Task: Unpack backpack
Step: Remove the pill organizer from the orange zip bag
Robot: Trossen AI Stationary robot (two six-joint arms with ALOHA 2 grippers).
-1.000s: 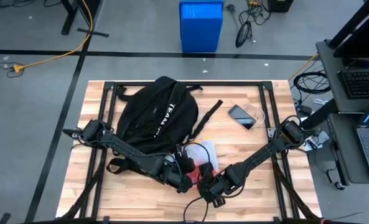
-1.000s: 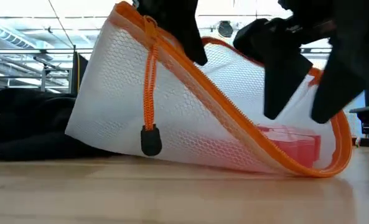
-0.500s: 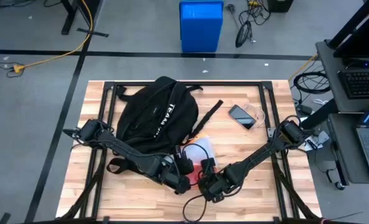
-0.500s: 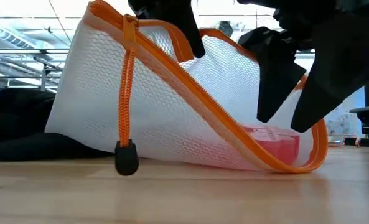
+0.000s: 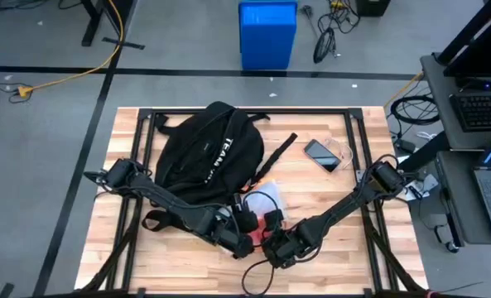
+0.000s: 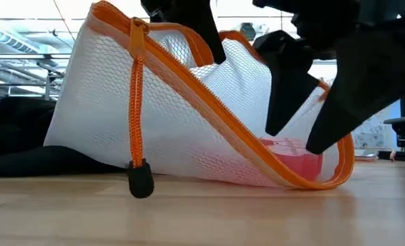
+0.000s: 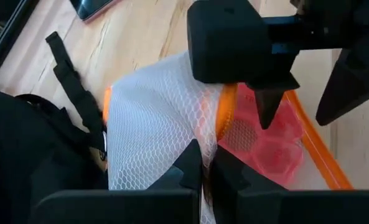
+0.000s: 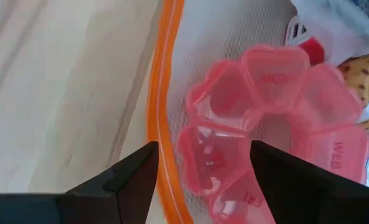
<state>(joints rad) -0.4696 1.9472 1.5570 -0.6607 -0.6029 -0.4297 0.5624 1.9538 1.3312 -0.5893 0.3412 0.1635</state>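
Gaping pouch (image 6: 188,123) rim (orange)

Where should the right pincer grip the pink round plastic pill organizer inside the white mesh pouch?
Probably at the pink round plastic pill organizer's lobed rim, entering through the white mesh pouch's orange-edged mouth. The left pincer holds the mesh up; the open right pincer already faces that rim.

High view looks straight down from well above, table (image 5: 328,199) filling the frame's centre; low view sits at tabletop level, very near the mesh pouch (image 6: 188,123), facing the room behind; each wrist view looks close past its own fingers at that pouch; all four share the pouch; the pink pillbox (image 8: 265,124) shows in all four.
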